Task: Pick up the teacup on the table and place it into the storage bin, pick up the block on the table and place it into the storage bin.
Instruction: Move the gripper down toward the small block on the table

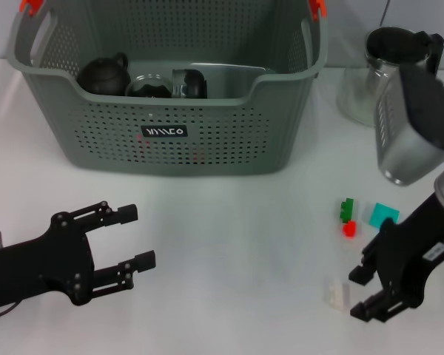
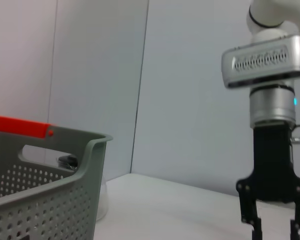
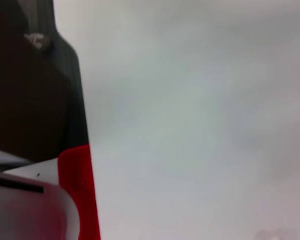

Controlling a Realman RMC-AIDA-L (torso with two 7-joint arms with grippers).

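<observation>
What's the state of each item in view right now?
storage bin: upright on the table, dark teaware inside
left gripper: open, empty, over bare table in front of the bin
right gripper: open, empty, beside the clear block
clear block: on the table, not grasped
green and red blocks: on the table, touching each other
glass teapot: upright, right of the bin

The light is bright and even on the white table (image 1: 229, 244). Soft, faint shadows lie under the storage bin (image 1: 170, 111) and the two black grippers. The glass teapot (image 1: 377, 74) at the far right edge shines a little. The right wrist view is very blurry up close.
</observation>
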